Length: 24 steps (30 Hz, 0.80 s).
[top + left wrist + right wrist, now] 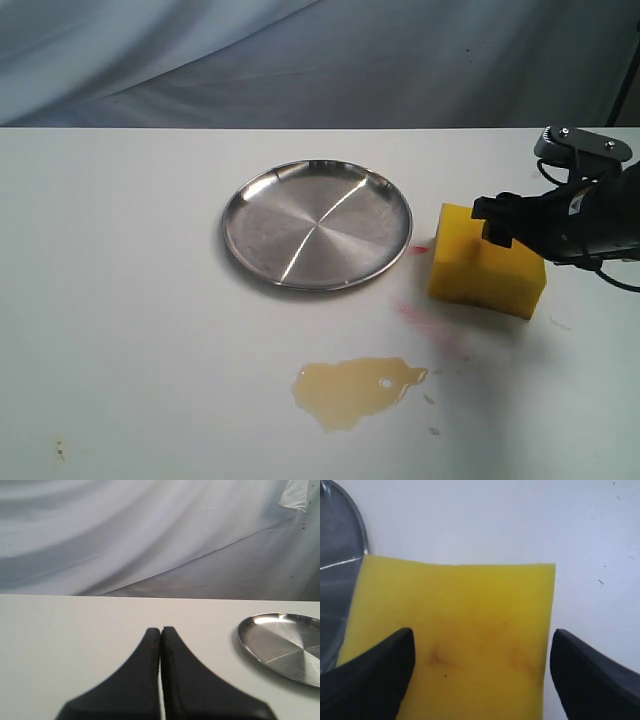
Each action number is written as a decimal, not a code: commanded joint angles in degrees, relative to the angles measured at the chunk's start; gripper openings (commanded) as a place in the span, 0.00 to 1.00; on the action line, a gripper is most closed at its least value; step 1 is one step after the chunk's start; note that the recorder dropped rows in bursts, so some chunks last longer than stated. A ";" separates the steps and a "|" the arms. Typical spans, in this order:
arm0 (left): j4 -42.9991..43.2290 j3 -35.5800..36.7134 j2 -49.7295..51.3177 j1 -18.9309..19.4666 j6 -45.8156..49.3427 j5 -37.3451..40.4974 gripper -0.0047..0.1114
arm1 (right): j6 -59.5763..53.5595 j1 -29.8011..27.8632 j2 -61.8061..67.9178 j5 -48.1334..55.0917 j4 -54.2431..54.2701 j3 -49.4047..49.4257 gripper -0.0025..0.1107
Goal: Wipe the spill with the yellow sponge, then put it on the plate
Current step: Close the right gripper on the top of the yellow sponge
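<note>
Right claw (pixel 482 635) is spread wide and straddles the yellow sponge (pixel 468 272), one finger over each side edge; in the right wrist view one finger overlaps the foam edge and the other stands just off it, so no pinch is established yet. Left claw (pixel 160 630) is pressed together, holds nothing, and sits high over bare tabletop (pixel 120 330) with the plate (pixel 280 647) off to one side.

Position of the sponge: flat on the tabletop, just beside the plate rim on the right of the exterior view. Its long axis appears to run along the right arm's reach, with the jaws across the shorter side; treat this as probable, not certain.

Governing relation: the spill (pixel 355 390) lies well apart from the sponge, toward the front of the exterior view and to the left. The right arm is clearly the nearer one.

Clearances: the path to the spill crosses open tabletop marked only by pink-red smears (pixel 425 320). The plate rim is the one edge to keep off during the sweep
</note>
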 commanded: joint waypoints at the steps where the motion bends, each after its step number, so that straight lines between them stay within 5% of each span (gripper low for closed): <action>1: 0.04 0.25 -0.09 -0.05 -0.03 -0.23 0.05 | 0.27 -1.31 1.11 -1.22 -0.01 0.29 0.63; 15: 0.04 0.25 -0.09 -0.05 -0.16 -0.23 0.05 | 0.27 -1.47 1.22 -2.00 -0.01 0.29 0.55; 24: 0.04 0.25 -0.09 -0.05 -0.05 -0.23 0.05 | 0.14 -1.37 1.22 -1.58 -0.96 0.29 0.64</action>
